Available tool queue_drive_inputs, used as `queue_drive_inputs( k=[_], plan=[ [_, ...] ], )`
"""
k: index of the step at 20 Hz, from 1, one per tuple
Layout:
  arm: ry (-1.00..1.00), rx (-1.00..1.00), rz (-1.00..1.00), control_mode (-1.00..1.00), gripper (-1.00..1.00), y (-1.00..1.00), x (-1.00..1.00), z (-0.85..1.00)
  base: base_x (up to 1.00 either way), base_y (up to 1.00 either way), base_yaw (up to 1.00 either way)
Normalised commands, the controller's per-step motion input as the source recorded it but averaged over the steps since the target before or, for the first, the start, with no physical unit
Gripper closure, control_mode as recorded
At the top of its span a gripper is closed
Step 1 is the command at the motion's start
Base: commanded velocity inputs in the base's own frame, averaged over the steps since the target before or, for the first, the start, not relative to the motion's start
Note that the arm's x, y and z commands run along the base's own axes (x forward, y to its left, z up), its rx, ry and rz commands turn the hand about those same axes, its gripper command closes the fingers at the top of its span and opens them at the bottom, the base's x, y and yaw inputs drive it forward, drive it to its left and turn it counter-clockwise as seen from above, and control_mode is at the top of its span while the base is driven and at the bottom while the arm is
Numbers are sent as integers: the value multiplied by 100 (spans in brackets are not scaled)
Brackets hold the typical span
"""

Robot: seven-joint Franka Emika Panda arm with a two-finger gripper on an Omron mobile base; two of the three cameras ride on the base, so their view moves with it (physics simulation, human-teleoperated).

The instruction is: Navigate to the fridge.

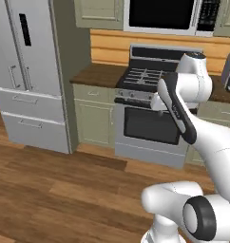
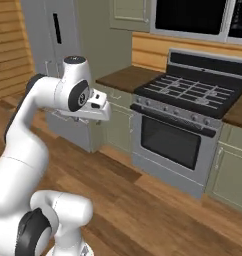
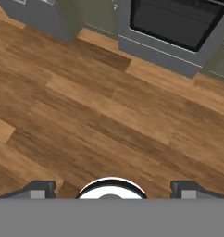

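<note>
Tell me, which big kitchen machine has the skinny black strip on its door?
The fridge, the tall silver one at the left. The stove beside it is shorter, with a wide dark window and burners on top.

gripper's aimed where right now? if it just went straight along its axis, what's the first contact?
Probably the wooden floor. The hand view has the gripper, jaws wide apart, pointing down at bare planks short of the stove and the fridge. Nothing shows in between, though depth is unclear.
</note>
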Motion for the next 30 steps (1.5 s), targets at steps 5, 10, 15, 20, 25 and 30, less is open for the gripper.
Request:
queue_drive_inputs(
  k=[5,10,15,20,25,30],
  plan=[
    [0,0,0,100,-100,0,0,0,100,38,44],
    [0,0,0,100,-100,0,0,0,100,18,37],
    [0,0,0,100,-100,0,0,0,100,6,31],
    [0,0,0,100,-100,0,0,0,100,0,17],
    [0,0,0,100,-100,0,0,0,100,0,-2],
    [0,0,0,100,-100,0,0,0,100,22,-26]
  ],
)
